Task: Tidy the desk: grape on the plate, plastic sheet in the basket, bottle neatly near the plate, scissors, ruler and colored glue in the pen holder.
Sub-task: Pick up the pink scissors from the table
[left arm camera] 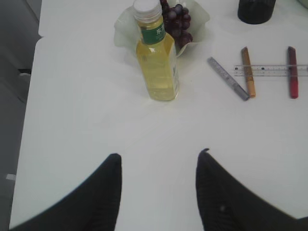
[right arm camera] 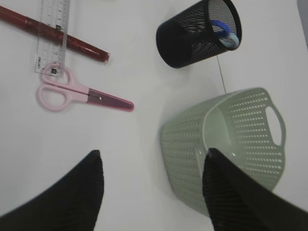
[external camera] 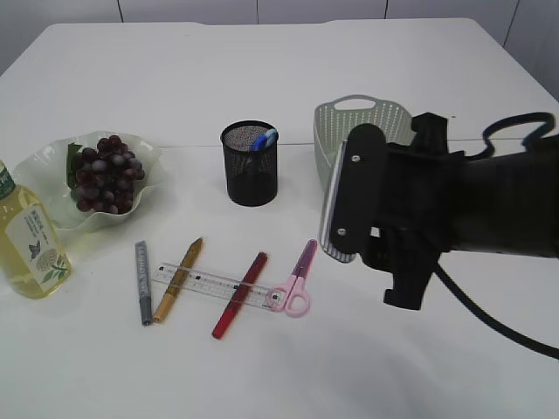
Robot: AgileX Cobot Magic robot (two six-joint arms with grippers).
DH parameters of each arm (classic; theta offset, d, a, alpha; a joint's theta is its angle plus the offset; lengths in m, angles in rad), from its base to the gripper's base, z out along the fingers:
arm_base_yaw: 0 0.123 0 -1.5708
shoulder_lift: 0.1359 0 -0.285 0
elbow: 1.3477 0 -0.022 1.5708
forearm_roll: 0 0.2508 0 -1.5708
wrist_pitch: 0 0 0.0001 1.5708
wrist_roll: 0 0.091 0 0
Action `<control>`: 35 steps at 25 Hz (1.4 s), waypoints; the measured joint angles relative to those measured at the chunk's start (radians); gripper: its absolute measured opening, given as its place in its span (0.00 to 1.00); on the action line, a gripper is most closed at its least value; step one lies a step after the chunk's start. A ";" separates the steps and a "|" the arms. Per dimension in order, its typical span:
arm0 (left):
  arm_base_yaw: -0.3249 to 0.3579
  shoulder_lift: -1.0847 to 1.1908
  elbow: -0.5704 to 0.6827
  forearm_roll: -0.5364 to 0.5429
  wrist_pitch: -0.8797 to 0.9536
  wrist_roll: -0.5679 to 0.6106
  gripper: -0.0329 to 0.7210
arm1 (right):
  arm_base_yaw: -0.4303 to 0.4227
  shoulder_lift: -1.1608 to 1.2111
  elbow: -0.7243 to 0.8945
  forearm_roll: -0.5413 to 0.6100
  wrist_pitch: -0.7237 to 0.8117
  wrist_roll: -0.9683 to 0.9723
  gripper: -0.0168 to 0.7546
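right gripper (right arm camera: 151,192) hangs with jaws apart and empty above the basket (right arm camera: 226,144), maybe to aim at the scissors (right arm camera: 79,94) nearby. left gripper (left arm camera: 159,192), also apart, waits higher. grapes (external camera: 105,173) lie in the plate (external camera: 39,166) already, bottle (external camera: 26,240) stands beside; ruler (external camera: 205,284) is under the glue pens (external camera: 238,284).

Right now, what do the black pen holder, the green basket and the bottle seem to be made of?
Pen holder: probably metal wire mesh with a matte black coat; a fine grid shows through its wall.
Basket: looks like molded plastic, pale green and matte, with rows of small holes and a cut-out handle.
Bottle: clear, likely plastic; yellow liquid shows through, with a white cap and green label.
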 joint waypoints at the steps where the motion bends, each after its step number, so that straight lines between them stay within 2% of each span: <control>1: 0.000 0.000 0.000 0.009 0.000 0.000 0.53 | 0.000 0.030 -0.015 -0.007 -0.017 0.013 0.63; 7: 0.000 0.000 0.000 0.034 0.020 0.000 0.53 | 0.000 0.116 -0.097 -0.018 -0.057 0.173 0.62; 12: 0.000 0.000 0.000 0.053 0.022 0.000 0.53 | 0.000 0.120 -0.144 0.046 -0.033 0.223 0.61; 15: 0.000 0.000 0.000 0.054 0.022 0.040 0.53 | 0.000 0.122 -0.151 0.075 -0.015 0.227 0.58; 22: 0.000 0.035 0.000 0.054 0.022 0.068 0.53 | 0.000 0.127 -0.151 0.308 0.174 0.226 0.57; 25: 0.000 0.039 0.000 0.054 0.022 0.068 0.53 | 0.000 0.127 -0.153 0.452 0.291 0.092 0.57; 28: 0.000 0.064 0.000 0.054 0.022 0.068 0.53 | 0.000 0.127 -0.153 0.635 0.409 -0.176 0.55; 30: 0.000 0.097 0.000 0.054 0.022 0.068 0.53 | 0.000 0.127 -0.153 0.713 0.470 -0.307 0.54; 35: 0.000 0.190 0.004 0.053 0.022 0.070 0.53 | -0.017 0.130 -0.170 0.846 0.510 -0.632 0.53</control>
